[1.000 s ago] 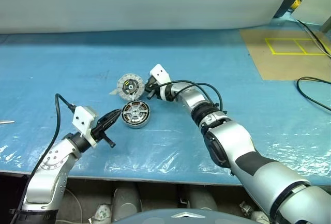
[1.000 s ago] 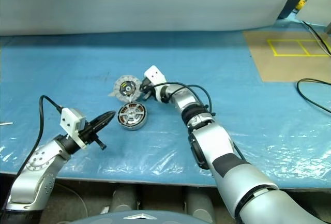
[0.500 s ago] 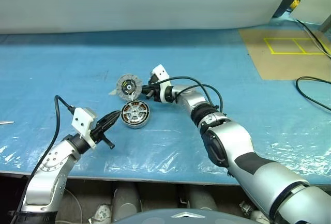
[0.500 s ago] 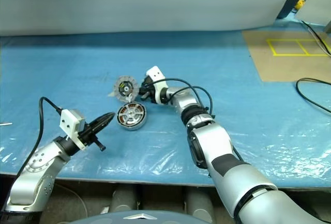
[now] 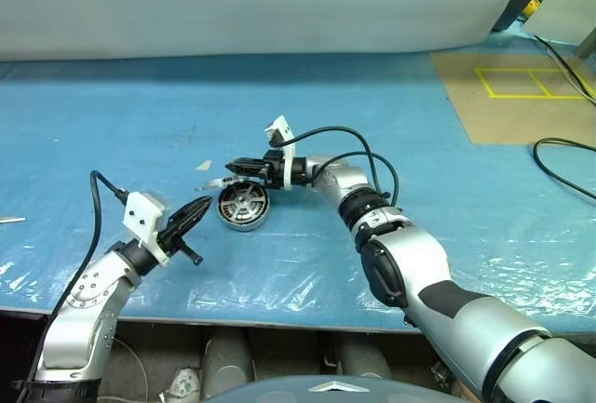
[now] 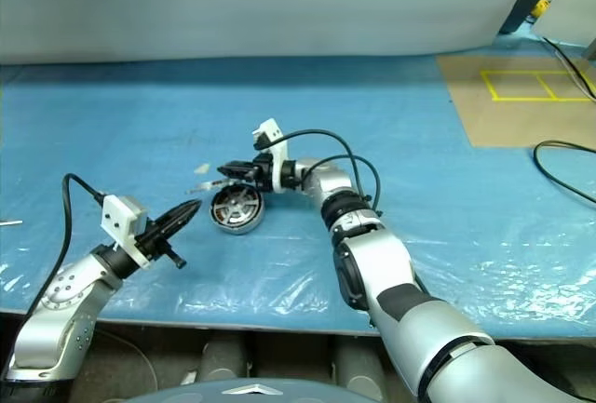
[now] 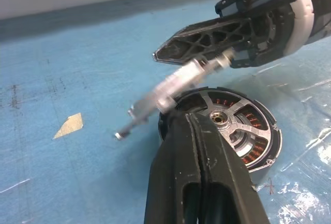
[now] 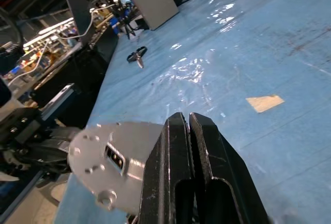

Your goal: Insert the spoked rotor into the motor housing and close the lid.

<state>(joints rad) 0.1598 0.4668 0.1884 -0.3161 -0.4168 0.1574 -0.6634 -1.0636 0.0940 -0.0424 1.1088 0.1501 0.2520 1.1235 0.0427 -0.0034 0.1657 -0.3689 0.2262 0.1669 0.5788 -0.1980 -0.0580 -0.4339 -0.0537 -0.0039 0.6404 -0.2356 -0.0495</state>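
Motor housing [image 5: 243, 207]: mid-table, toward near edge, spoked rotor [image 7: 230, 125] already seated over copper windings. Lid [image 5: 216, 181]: raised off table, nearly edge-on, just above housing's far-left rim, pinched in closed jaws of right gripper [image 5: 244, 168]. Left gripper [image 5: 197, 208]: jaws closed, empty, tips beside housing. Remaining: lid lowered onto housing.
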